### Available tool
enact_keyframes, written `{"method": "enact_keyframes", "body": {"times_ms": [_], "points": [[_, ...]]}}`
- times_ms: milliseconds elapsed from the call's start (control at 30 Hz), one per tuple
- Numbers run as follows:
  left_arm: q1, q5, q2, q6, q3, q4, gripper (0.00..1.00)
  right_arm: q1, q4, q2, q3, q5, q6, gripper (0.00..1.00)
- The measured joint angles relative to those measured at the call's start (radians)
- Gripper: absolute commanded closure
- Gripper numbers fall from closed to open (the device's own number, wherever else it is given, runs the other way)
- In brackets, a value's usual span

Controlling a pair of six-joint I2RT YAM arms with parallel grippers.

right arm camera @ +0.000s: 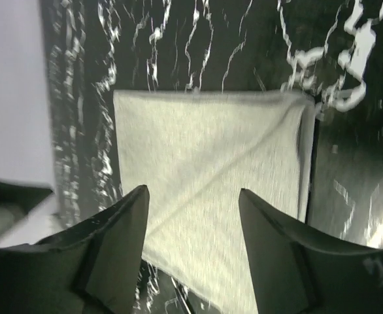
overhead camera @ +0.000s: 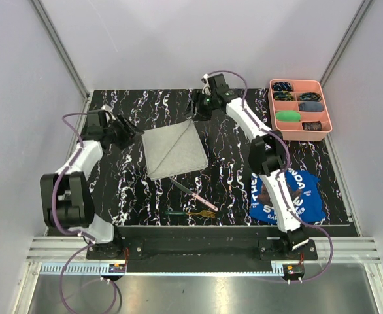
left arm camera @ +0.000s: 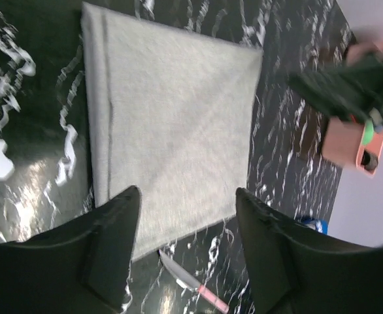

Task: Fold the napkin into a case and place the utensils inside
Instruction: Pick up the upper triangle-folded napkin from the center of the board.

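Pale walls (overhead camera: 21, 78) are seen on three sides, with metal posts in the far corners. The table (overhead camera: 231, 176) is black with white marble veins. A metal rail runs along its near edge, and both arm bases are bolted there.

The left gripper (overhead camera: 129, 131) is held over the table's left side, just beside the napkin's left corner. In the left wrist view its jaws (left arm camera: 186, 199) are parted and nothing is pinched. Cloth, table and the knife are seen below them.

The napkin (overhead camera: 174, 151) is laid flat at table centre, turned slightly. A diagonal line is seen across it, and a doubled edge along one side is seen in the wrist views (left arm camera: 172, 124) (right arm camera: 211, 170). No case shape is seen.

The knife (overhead camera: 193, 194) is laid just near of the napkin, dark blade towards the cloth and pink handle towards the rail. Touch between blade tip and cloth cannot be told. The fork (overhead camera: 193, 214) is laid nearer the rail, green handle left and gold tines right, just beside the knife handle.

The right gripper (overhead camera: 198, 108) is held at the napkin's far corner. In the right wrist view its jaws (right arm camera: 193, 199) are parted, with nothing gripped.

A blue cloth (overhead camera: 299, 196) with white lettering is laid near right, partly under the right arm. A pink tray (overhead camera: 306, 131) is set at the far right corner. Dark items and one green item are held in its compartments.
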Motion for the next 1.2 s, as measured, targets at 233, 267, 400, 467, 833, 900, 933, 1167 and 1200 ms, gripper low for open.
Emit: {"method": "enact_keyframes", "body": {"times_ms": [233, 267, 400, 467, 833, 900, 933, 1167, 1200], "points": [[0.145, -0.064, 0.01, -0.099, 0.037, -0.085, 0.39, 0.23, -0.231, -0.172, -0.006, 0.358, -0.155, 0.31], [0.158, -0.078, -0.012, -0.111, 0.037, -0.102, 0.39, 0.283, -0.251, -0.175, 0.003, 0.394, -0.167, 0.32], [0.214, -0.132, -0.133, -0.154, 0.037, -0.172, 0.38, 0.48, -0.327, -0.167, 0.023, 0.53, -0.208, 0.4], [0.243, -0.155, -0.173, -0.167, 0.037, -0.202, 0.38, 0.547, -0.352, -0.151, 0.039, 0.571, -0.223, 0.42], [0.373, -0.197, -0.203, -0.205, 0.003, -0.304, 0.38, 0.606, -0.397, -0.009, 0.137, 0.682, -0.298, 0.42], [0.377, -0.19, -0.201, -0.204, -0.003, -0.311, 0.38, 0.608, -0.399, 0.015, 0.144, 0.69, -0.308, 0.43], [0.38, -0.187, -0.2, -0.204, -0.004, -0.313, 0.38, 0.61, -0.401, 0.024, 0.144, 0.695, -0.314, 0.44], [0.386, -0.152, -0.187, -0.204, -0.023, -0.304, 0.39, 0.63, -0.406, 0.059, 0.164, 0.712, -0.344, 0.5], [0.386, -0.146, -0.183, -0.204, -0.025, -0.303, 0.39, 0.633, -0.404, 0.059, 0.166, 0.713, -0.347, 0.5]]}}
